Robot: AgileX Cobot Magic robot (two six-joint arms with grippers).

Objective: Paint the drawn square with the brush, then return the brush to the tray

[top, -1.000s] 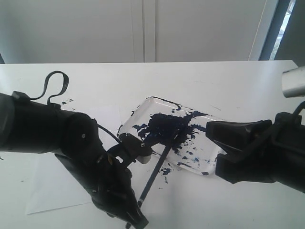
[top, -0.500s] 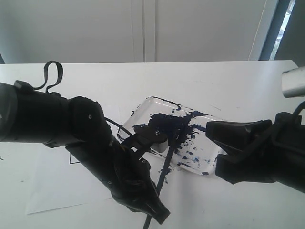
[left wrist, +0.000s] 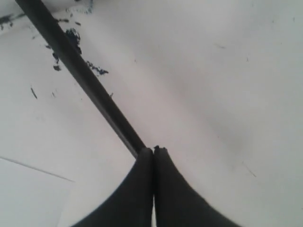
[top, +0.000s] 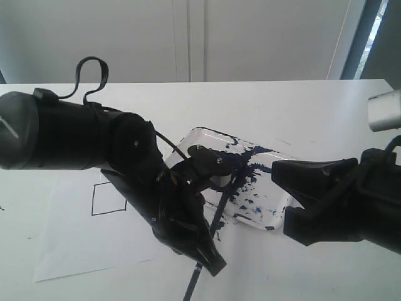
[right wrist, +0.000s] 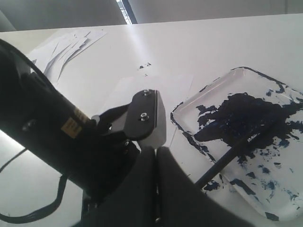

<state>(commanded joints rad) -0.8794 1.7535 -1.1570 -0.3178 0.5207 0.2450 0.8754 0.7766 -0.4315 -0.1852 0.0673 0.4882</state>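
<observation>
The drawn square (top: pixel 109 199) is an empty black outline on the white paper sheet (top: pixel 69 244). The brush (top: pixel 219 210) lies slanted, its dark tip in the paint blotch of the tray (top: pixel 188 135) and its handle reaching over the tray's front rim onto the table. My left gripper (top: pixel 216 268) is shut over the handle. In the left wrist view the brush (left wrist: pixel 80 71) runs under one fingertip of the gripper (left wrist: pixel 154 150), not between the jaws. My right gripper (top: pixel 274 170) hangs shut beside the tray's right end. The right wrist view shows that gripper (right wrist: pixel 156 149), the brush (right wrist: pixel 227 161) and the tray (right wrist: pixel 176 113).
Blue paint splatters (top: pixel 218 224) mark the table just in front of the tray, and a few specks (top: pixel 88 133) lie behind the paper. Loose paper sheets (right wrist: pixel 71 45) lie far off in the right wrist view. The left arm's bulk (top: pixel 75 147) hangs over the paper's far side.
The left arm has swung up and toward the tray, uncovering the drawn square. The brush handle's lower part now shows farther right than at first. The right arm has not moved.
</observation>
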